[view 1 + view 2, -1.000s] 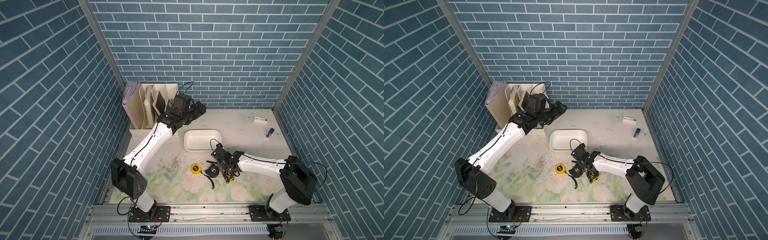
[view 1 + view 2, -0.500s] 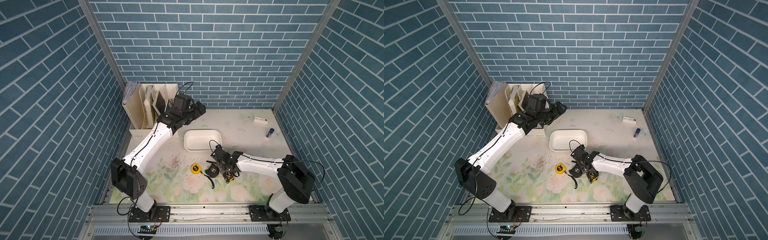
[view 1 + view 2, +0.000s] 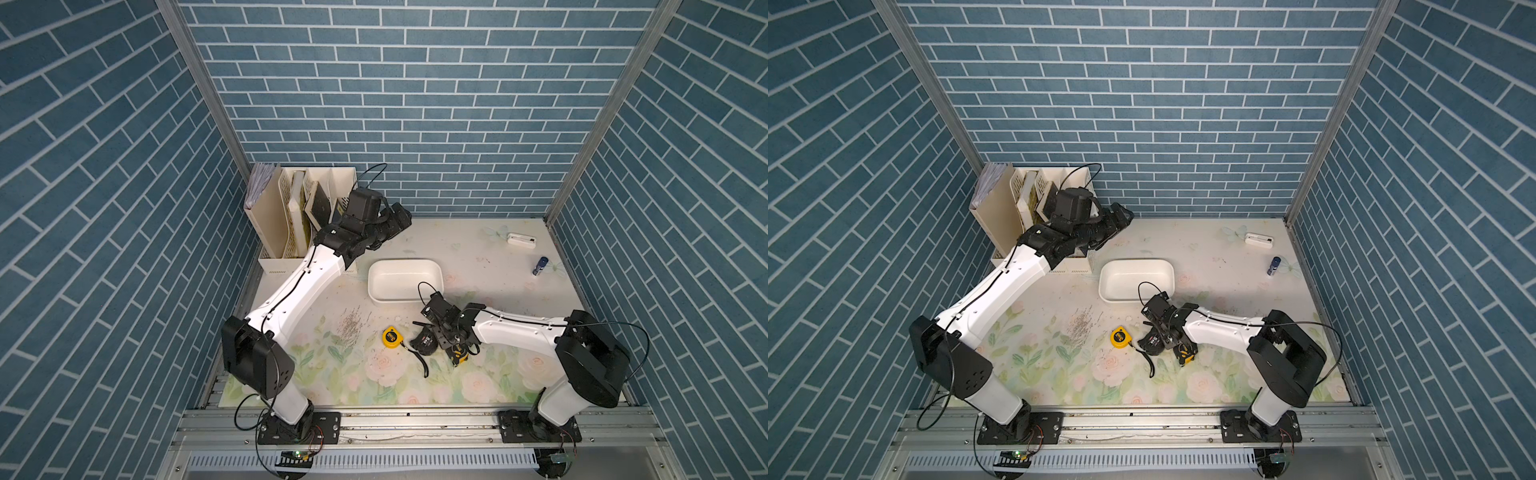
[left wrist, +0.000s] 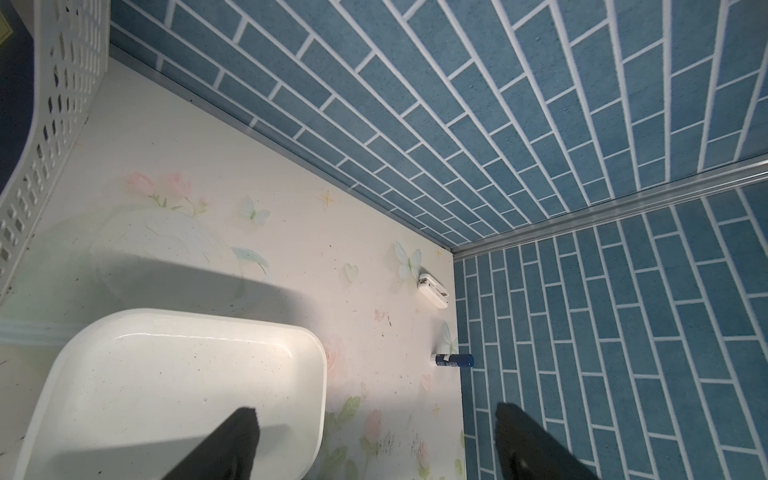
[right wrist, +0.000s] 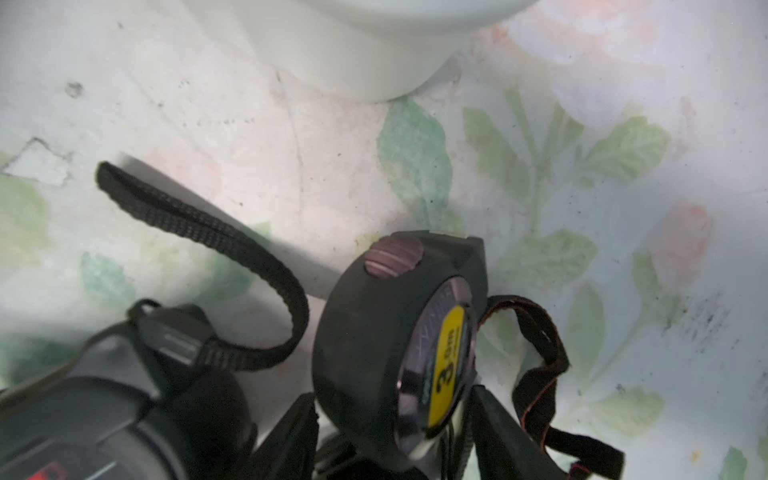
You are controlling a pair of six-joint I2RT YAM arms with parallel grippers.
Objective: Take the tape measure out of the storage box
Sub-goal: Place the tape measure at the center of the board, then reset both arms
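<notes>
**Black tape measure lies on the table between the right tool's fingers**

The black round tape measure with a yellow face label (image 5: pixel 374 332) lies on the floral-printed table (image 3: pixel 332 374). It is outside the shallow white plastic storage box (image 3: pixel 399 281) and near that box's front edge, on the right arm's side. The right tool (image 5: pixel 394 397) straddles it. One finger (image 5: pixel 291 436) meets the black casing and the other finger (image 5: pixel 498 428) stands just beside the labelled face. These views do not show whether the tool pinches the casing or only flanks it. A black strap with red stitching (image 5: pixel 536 365) lies looped on the table on the labelled side.

Just beside the casing's other side sits a second black tape measure (image 5: pixel 83 415), its black woven strap (image 5: pixel 199 224) arching over the table. In a top view a yellow round tape measure (image 3: pixel 391 336) lies a little farther along, apart from both black ones.

The left tool (image 4: pixel 374 411) hangs above the far side of the box, close to the cream perforated file organizer (image 3: pixel 291 216). Its fingers are wide apart, and it is well away from the tape measure.
</notes>
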